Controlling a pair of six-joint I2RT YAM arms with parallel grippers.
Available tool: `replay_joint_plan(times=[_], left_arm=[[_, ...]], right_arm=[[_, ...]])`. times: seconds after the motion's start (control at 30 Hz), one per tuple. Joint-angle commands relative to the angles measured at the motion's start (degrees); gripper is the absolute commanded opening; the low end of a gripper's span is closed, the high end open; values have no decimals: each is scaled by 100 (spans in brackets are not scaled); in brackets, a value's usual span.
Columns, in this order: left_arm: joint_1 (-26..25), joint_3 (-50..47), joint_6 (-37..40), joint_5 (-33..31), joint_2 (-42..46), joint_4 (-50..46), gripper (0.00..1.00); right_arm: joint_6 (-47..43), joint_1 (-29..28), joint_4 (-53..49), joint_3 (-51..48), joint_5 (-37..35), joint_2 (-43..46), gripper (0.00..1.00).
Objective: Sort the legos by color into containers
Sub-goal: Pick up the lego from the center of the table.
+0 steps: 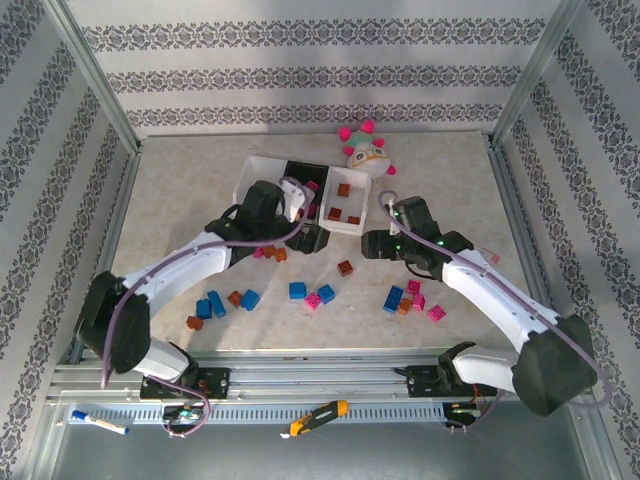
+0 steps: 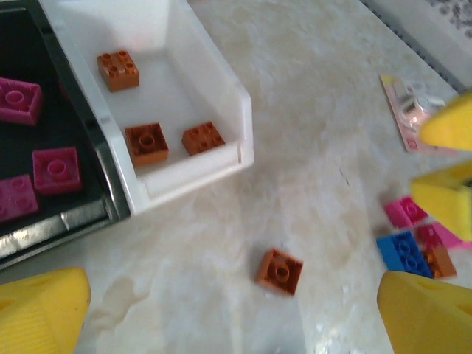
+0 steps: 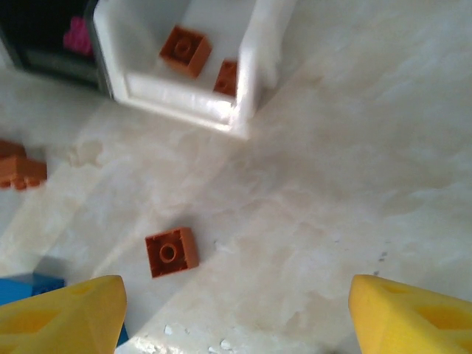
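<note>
Hovering beside the bins [image 1: 258, 172], left tool [image 2: 236, 317] and right tool [image 3: 236, 317] both gape wide, empty. One orange lego [image 2: 279, 271] lies on the worktop [image 1: 200, 190] near them, three more inside.

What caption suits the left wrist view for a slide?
Open left fingers hover above a lone orange brick near the white bin holding three orange bricks.

Top view: the left arm [image 1: 200, 255] covers most of the black bin [image 1: 302, 170]. Left wrist view: pink legos [image 2: 15, 198] run off the left edge; a pale flat object [image 2: 409, 110] at right is too blurred to identify. Right wrist view: a blue lego [image 3: 29, 284] lies half behind a yellow fingertip [image 3: 63, 317].
</note>
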State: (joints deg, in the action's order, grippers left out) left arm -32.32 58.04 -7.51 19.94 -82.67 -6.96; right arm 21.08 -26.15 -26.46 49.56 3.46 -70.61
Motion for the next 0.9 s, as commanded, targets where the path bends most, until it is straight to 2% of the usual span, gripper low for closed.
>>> replay_joint_plan(times=[0.0, 0.23, 0.4, 0.57, 0.7, 0.8, 0.87], left_arm=[[-76, -535, 711, 168, 758, 432, 99], [-74, -1474, 1178, 19, 1802, 111, 99], [-78, -1633, 1269, -41, 1991, -31, 99], [-73, -1760, 1269, -36, 2034, 87, 99], [-78, -1900, 1367, -181, 2030, 198, 99], [-75, -1939, 1460, -162, 2032, 261, 99], [-73, -1937, 1513, -151, 2030, 265, 99]], right_arm=[[-299, -264, 121, 154, 365, -462, 79], [-486, -794, 198, 477, 212, -1608, 76], [-647, -1058, 212, 821, -128, -2390, 73], [-481, -1228, 250, 1141, -312, -3024, 65], [-247, -1256, 301, 1178, -525, -3220, 50], [-227, -1254, 291, 1141, -603, -3175, 33], [-250, -1251, 308, 1098, -575, -3061, 29]])
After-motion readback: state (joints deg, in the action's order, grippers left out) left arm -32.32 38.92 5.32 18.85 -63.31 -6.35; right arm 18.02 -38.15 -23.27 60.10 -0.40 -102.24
